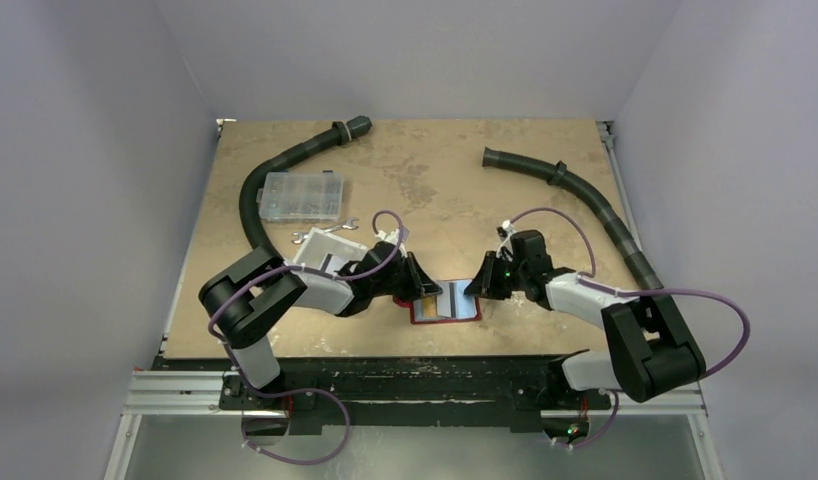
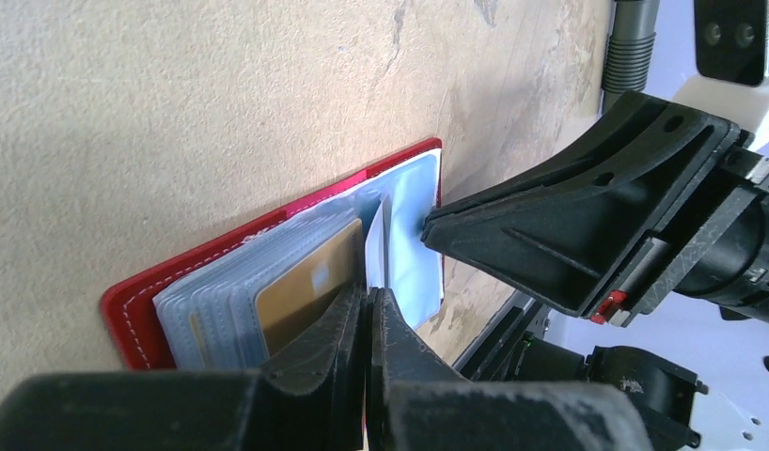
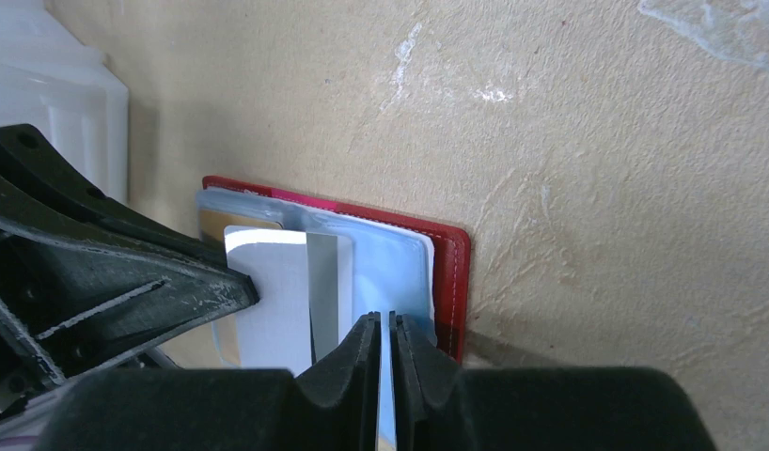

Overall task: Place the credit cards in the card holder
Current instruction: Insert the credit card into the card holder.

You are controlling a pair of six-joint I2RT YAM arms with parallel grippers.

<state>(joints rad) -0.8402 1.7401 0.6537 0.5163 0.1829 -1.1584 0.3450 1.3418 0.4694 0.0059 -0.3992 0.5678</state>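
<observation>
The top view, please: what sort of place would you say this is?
Probably a robot lab test cell: a left arm and right arm bolted at the edge of a table, plain walls around it, and props like a hose and a clear box.

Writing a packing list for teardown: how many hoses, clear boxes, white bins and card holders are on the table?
Hoses: 2
Clear box: 1
White bin: 1
Card holder: 1
Total: 5
</observation>
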